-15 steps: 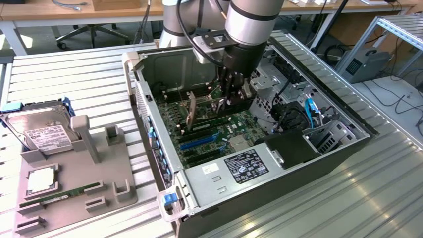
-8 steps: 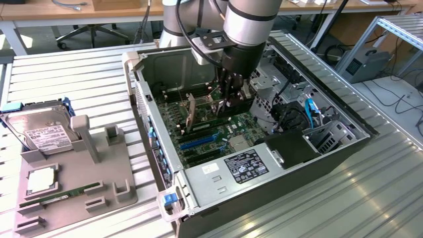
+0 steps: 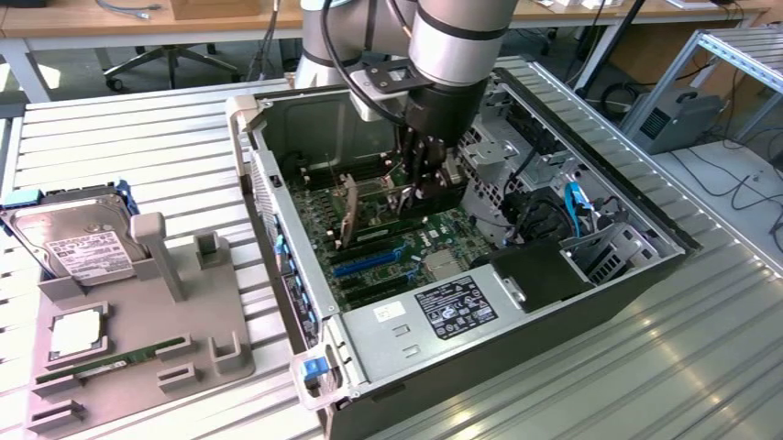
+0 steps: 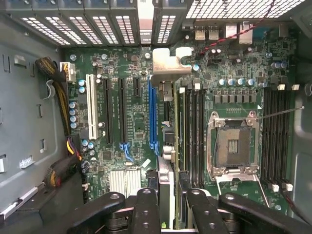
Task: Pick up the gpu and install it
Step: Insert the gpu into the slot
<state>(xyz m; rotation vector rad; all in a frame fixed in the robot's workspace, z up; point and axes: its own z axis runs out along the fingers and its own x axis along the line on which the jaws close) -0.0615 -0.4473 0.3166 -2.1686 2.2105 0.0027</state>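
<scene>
We are seeing the gripper (image 3: 410, 188) reaching down inside the open case (image 3: 636, 275), which is lying on its side so the motherboard (image 3: 428, 240) is facing up. The gripper is clamping the gpu (image 4: 166, 146) on edge by its top, so the card is hanging vertically over the board. In the wrist view the gpu's silver bracket (image 4: 168, 63) is pointing toward the rear slot openings (image 4: 97, 24), the card sitting just beside the blue slot (image 4: 153, 117). On the exterior view's left, the grey holder (image 3: 135, 348) is carrying the hard drive (image 3: 73, 234) and RAM stick (image 3: 104, 362).
</scene>
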